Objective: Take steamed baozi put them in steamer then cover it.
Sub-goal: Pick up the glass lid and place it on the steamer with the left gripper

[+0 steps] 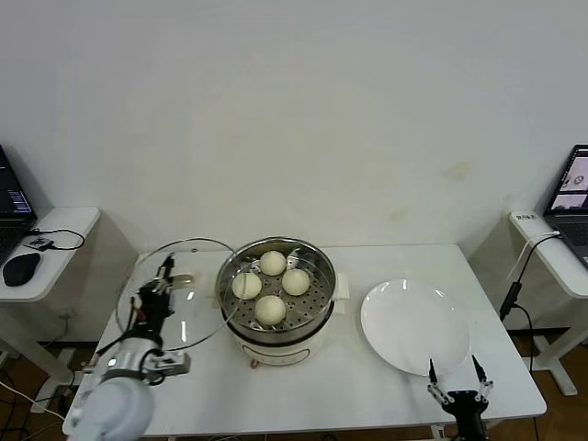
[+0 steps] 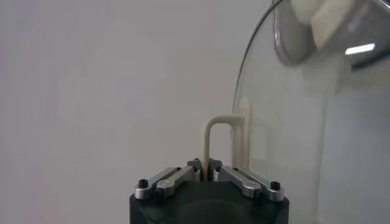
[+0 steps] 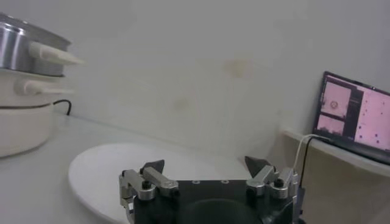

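Observation:
The steamer point(image 1: 317, 312) stands at the table's middle with several cream-white baozi point(image 1: 269, 310) on its perforated tray. My left gripper point(image 1: 163, 276) is shut on the cream handle point(image 2: 210, 137) of the cover point(image 1: 197, 312). It holds the glass lid tilted just left of the steamer, its edge overlapping the pot's left rim. The glass point(image 2: 304, 134) fills one side of the left wrist view. My right gripper point(image 1: 457, 377) is open and empty at the front right, near the table's edge; it also shows in its wrist view point(image 3: 205, 163).
An empty white plate point(image 1: 415, 326) lies right of the steamer, also in the right wrist view point(image 3: 116, 167). Side tables stand at left point(image 1: 64, 225) and right point(image 1: 556, 262) with laptops point(image 3: 356, 112) and cables.

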`<state>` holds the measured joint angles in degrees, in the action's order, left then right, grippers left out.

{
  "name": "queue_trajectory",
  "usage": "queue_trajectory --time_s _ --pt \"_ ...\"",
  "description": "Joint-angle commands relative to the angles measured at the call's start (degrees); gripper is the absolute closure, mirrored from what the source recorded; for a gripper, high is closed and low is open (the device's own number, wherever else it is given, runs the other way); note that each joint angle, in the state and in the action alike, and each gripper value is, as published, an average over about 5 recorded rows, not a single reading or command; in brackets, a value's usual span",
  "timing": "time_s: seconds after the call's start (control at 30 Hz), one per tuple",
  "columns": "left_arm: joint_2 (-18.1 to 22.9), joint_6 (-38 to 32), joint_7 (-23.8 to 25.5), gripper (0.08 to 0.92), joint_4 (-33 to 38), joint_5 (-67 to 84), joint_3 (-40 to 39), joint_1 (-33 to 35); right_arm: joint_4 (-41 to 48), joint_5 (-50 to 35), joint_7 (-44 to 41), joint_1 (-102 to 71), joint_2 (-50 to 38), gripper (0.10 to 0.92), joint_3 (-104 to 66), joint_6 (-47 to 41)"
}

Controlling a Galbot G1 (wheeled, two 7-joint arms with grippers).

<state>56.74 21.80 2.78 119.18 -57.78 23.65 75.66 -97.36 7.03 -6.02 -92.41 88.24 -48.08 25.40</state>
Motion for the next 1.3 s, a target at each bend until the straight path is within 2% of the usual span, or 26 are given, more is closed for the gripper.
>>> queue_trajectory --time_s 0.03,0.27,0.57,1.3 --pt "8.1 9.2 8.1 0.859 -2.4 -12.8 -16.1 -13.0 3.0 5.5 1.2 1.5 1.7 0.202 2.1 1.1" --pt "12.5 10.9 11.4 0.859 -5.7 -16.6 -20.2 -17.9 3.4 6.1 1.2 1.5 2.0 0.203 2.6 1.0" --pt "15.9 10.9 12.0 0.859 -7.7 -18.9 -25.2 -19.7 3.0 6.7 1.4 0.9 2.1 0.203 2.9 1.2" --pt "17.4 9.0 10.5 0.859 -13.8 -19.7 -28.3 -22.1 3.8 7.2 1.4 0.7 2.1 0.202 3.6 1.4"
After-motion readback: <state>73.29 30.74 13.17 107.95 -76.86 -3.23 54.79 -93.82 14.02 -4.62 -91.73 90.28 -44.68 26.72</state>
